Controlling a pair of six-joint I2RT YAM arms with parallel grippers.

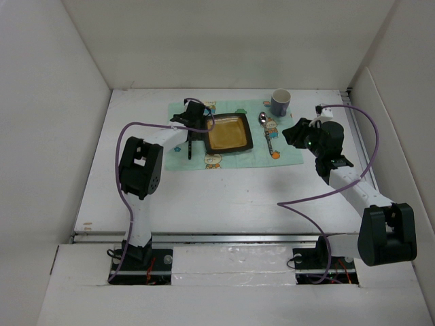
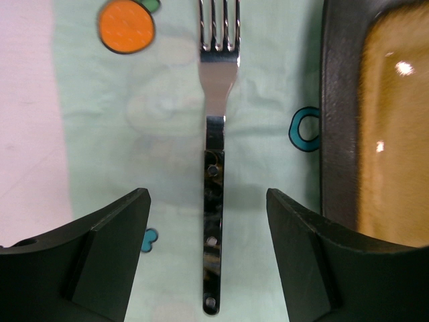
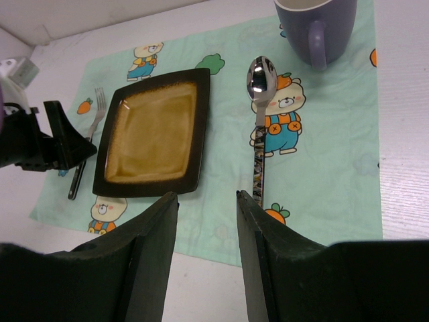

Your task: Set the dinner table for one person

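Observation:
The white dinner table carries a mint-green cartoon mat. On the mat lie a square brown plate, a spoon to its right and a purple mug. A fork lies flat on the mat left of the plate. My left gripper is open, one jaw on each side of the fork's dark handle without touching it. My right gripper is open and empty above the mat's right part, to the right of the spoon.
White walls enclose the table on three sides. The mug stands at the mat's far right corner. In the right wrist view the left gripper hovers over the fork. A purple cable loops from each arm.

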